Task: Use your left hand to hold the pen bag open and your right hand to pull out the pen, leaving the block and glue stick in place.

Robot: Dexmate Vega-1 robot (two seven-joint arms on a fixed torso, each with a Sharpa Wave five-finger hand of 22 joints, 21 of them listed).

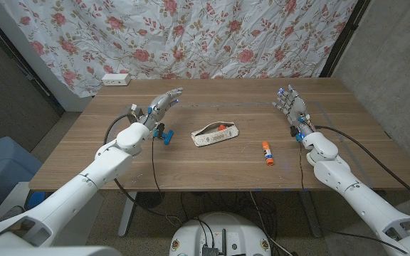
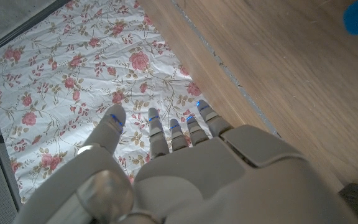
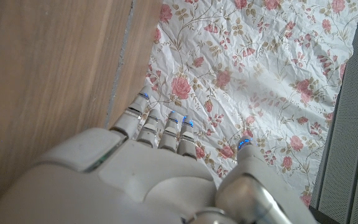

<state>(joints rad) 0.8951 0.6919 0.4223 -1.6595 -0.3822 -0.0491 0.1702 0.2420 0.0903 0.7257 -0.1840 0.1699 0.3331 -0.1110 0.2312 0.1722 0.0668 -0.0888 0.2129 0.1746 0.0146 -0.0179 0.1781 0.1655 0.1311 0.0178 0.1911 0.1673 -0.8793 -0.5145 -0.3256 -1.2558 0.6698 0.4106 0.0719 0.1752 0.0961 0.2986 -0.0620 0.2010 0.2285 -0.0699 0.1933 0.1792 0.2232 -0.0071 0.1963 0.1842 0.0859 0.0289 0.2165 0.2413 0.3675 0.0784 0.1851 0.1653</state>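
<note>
No legible text, label or number on anything.

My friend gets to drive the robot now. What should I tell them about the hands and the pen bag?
Left hand: open, raised over the table, holding nothing.
Right hand: open, raised, holding nothing.
Pen bag: mid-table between the hands, something orange showing in its opening.
Glue stick: on the table, right of the bag, outside it.
Blue thing: on the table, left of the bag.
Done: nothing yet.
Left: hold the bag open, pull out the pen.
</note>
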